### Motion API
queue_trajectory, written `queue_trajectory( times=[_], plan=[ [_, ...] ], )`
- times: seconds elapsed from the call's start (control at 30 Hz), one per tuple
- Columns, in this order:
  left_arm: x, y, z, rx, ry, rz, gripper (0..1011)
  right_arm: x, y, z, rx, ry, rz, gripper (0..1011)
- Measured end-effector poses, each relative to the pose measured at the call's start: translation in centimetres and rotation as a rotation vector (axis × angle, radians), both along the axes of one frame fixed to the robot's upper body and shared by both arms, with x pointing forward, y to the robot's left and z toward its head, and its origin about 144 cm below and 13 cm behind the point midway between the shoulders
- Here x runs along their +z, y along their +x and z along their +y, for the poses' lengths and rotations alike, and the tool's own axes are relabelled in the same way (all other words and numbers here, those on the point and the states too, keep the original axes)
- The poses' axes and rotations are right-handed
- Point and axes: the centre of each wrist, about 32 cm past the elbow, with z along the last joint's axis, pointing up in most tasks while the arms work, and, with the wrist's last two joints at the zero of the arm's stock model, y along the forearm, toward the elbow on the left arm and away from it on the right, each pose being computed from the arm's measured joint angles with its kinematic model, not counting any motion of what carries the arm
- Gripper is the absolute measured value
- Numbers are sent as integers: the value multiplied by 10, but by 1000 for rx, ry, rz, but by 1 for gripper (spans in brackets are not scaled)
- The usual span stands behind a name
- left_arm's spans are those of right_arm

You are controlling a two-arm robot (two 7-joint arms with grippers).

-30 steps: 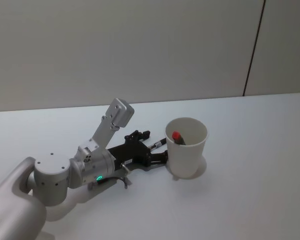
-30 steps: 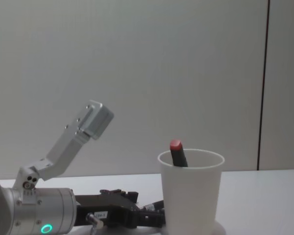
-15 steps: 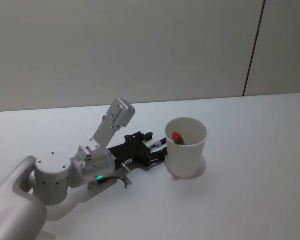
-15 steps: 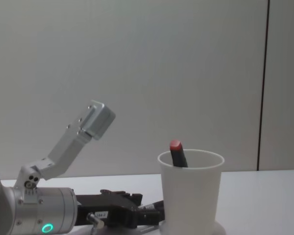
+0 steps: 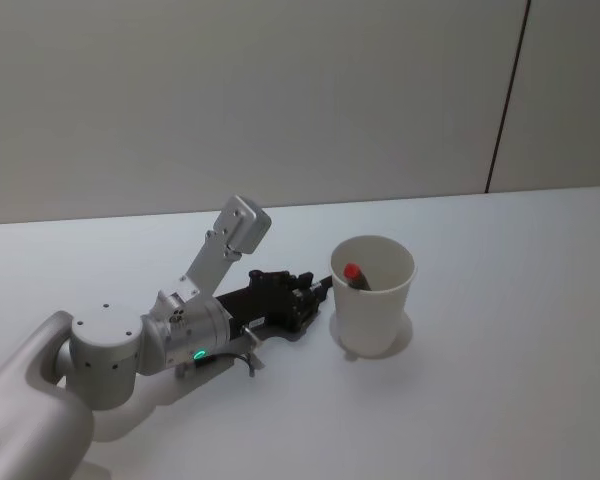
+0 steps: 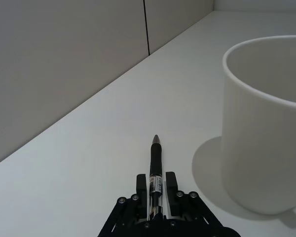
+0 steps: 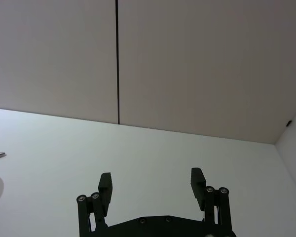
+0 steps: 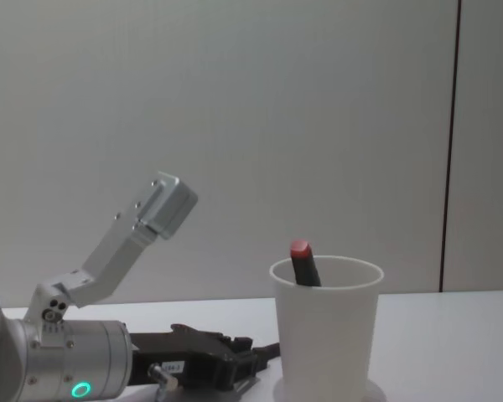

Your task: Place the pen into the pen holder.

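While the left gripper [image 6: 156,177] closes on the pen [image 6: 156,155] beside the cup [image 6: 261,148], a low swing may topple the cup (right gripper [image 7: 151,177]: spread, idle).

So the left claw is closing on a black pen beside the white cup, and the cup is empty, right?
Not quite. The white cup is not empty: the head view shows a red-topped pen standing in it. The left gripper is closing on a black pen beside it.
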Motion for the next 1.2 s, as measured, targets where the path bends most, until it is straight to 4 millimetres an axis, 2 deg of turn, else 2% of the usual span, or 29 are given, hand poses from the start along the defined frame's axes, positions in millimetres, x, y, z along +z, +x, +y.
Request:
queue_trajectory(
  times=[0.17, 0.97, 1.2],
  plan=[
    [0, 0, 0, 1, 1, 0, 143, 0, 0, 0, 0, 0, 0, 1001],
    [0, 0, 0, 1, 3, 2, 141, 0, 0, 0, 0, 0, 0, 1001],
    [-1, -5, 6, 24, -6, -16, 140, 0, 0, 0, 0, 0, 0, 1001]
  ],
)
